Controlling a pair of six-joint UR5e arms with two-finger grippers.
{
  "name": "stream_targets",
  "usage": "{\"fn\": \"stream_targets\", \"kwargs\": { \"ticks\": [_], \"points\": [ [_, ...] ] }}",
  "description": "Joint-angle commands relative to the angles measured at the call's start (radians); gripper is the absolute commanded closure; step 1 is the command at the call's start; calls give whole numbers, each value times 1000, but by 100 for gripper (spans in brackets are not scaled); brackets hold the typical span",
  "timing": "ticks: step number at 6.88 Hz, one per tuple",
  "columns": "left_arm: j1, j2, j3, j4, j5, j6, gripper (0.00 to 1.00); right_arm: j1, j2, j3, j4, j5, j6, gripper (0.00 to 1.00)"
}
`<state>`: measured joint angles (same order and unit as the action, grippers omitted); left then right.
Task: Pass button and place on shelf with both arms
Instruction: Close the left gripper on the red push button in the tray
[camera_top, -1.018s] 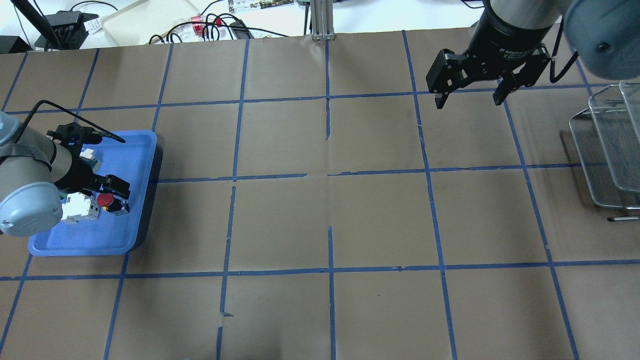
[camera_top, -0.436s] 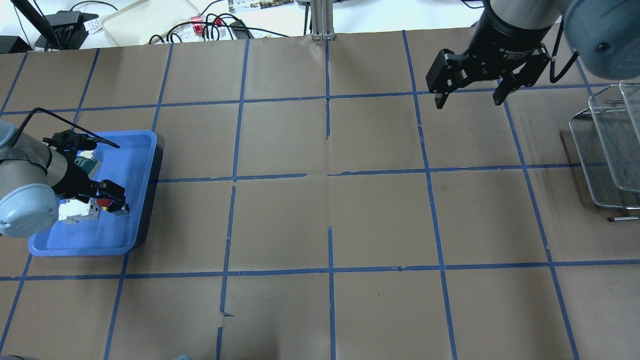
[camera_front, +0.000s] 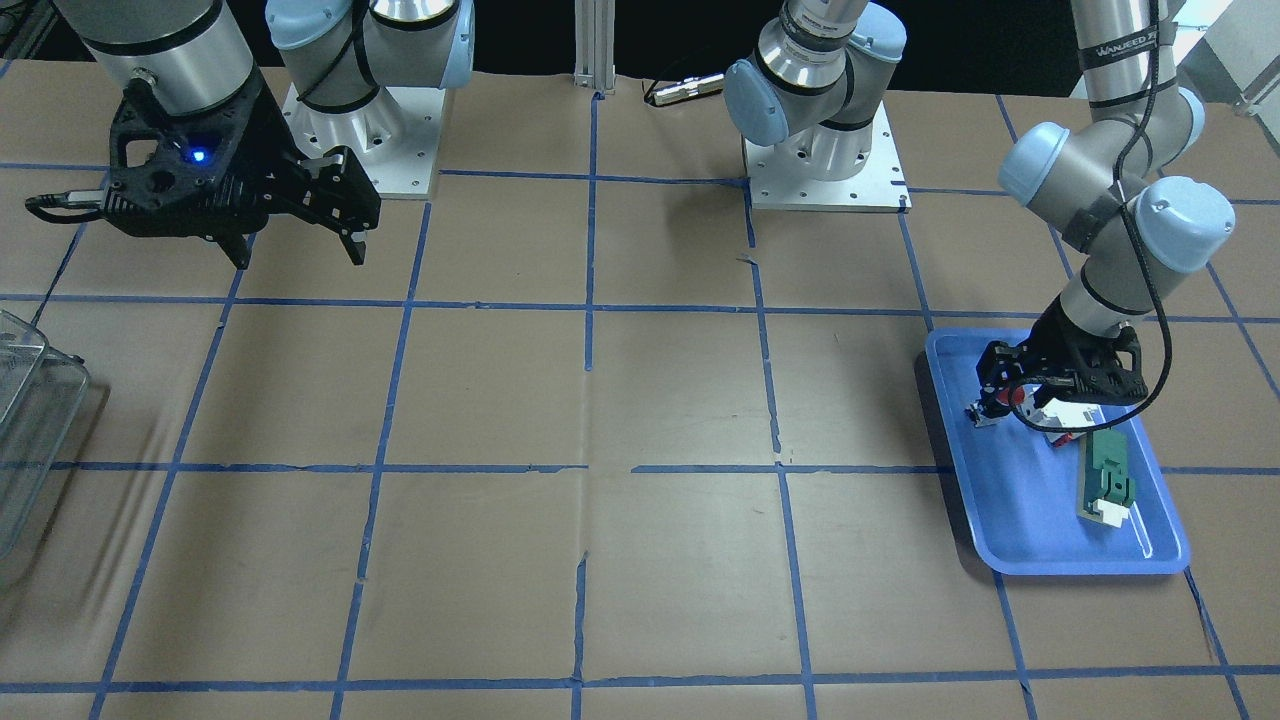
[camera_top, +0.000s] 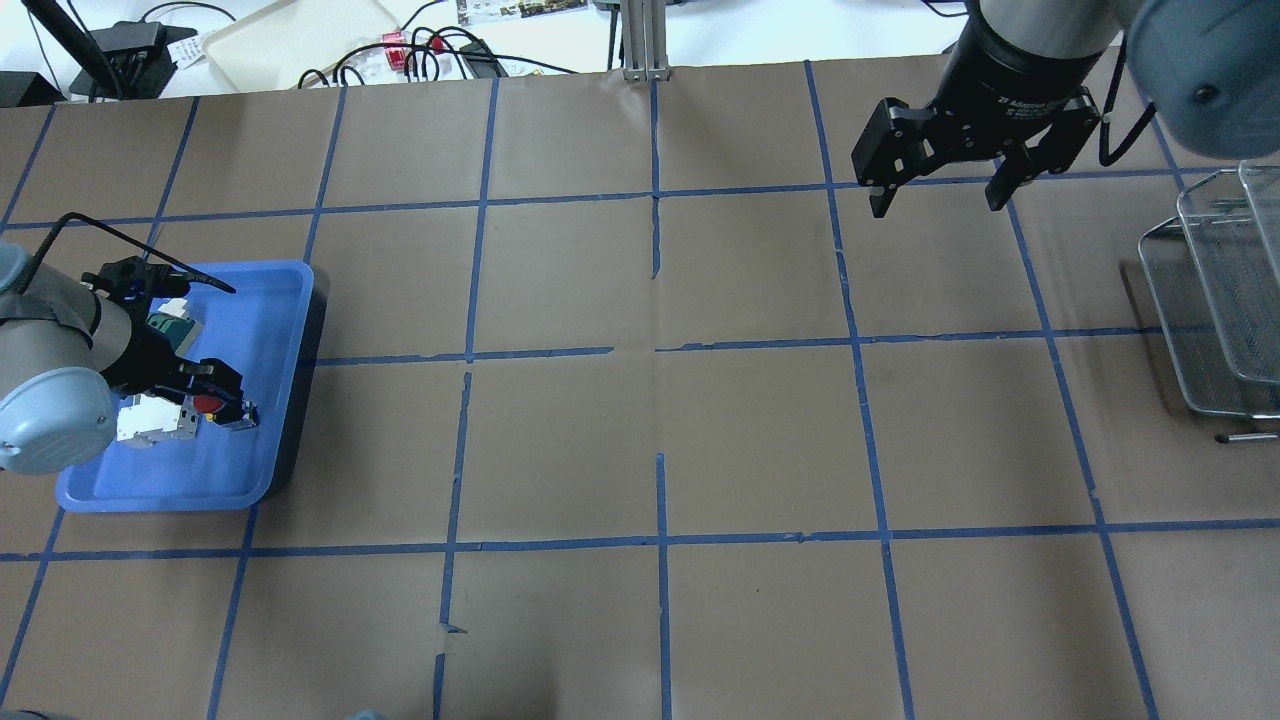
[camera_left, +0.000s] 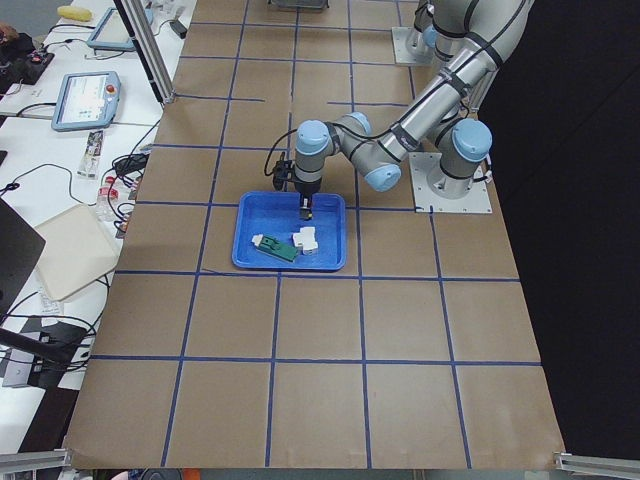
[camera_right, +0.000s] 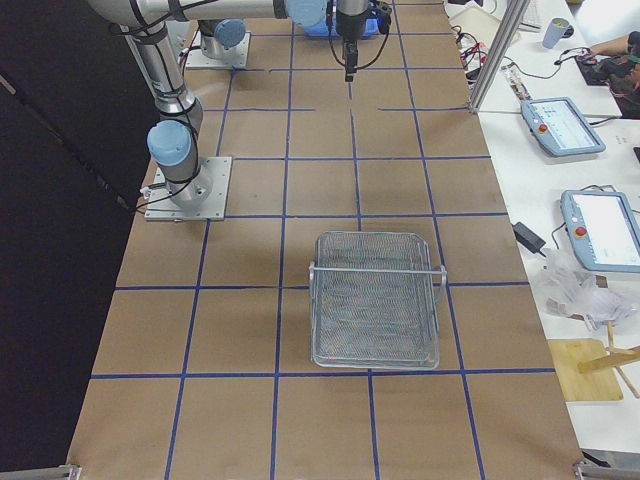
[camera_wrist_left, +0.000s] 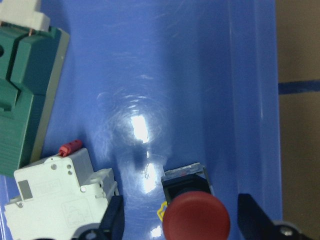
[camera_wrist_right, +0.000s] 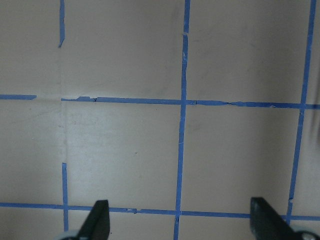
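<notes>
The button (camera_wrist_left: 196, 217), a red cap on a black barrel, lies in the blue tray (camera_top: 290, 300). It also shows in the overhead view (camera_top: 208, 404) and the front view (camera_front: 1016, 395). My left gripper (camera_top: 218, 402) is low in the tray and open. Its fingers (camera_wrist_left: 112, 222) stand either side of the button without touching it. My right gripper (camera_top: 937, 204) is open and empty, held above the far right of the table in the overhead view (camera_front: 300, 260). The clear shelf (camera_top: 1210, 300) stands at the right edge, apart from both grippers.
A white-and-red block (camera_wrist_left: 55, 200) lies right beside the button, close to one left finger. A green-and-white block (camera_wrist_left: 25, 100) lies further along the tray. The tray wall (camera_wrist_left: 255, 100) runs close on the button's other side. Brown paper with blue tape lines covers the table.
My left gripper has come down into the tray, so its fingers now stand either side of the button. The right gripper has barely moved.
</notes>
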<state>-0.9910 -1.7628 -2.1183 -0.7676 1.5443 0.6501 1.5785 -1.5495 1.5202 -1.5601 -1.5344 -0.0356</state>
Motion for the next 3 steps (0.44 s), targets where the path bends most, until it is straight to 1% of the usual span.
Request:
{"fn": "stream_targets", "kwargs": {
  "ticks": [1,2,3],
  "points": [
    [0,5,0,1,2,2,56,0,0,0,0,-1,-1,0],
    [-4,20,0,-2,5,2,61,0,0,0,0,-1,-1,0],
    [-14,34,6,-10,0,6,64,0,0,0,0,-1,-1,0]
  ]
}}
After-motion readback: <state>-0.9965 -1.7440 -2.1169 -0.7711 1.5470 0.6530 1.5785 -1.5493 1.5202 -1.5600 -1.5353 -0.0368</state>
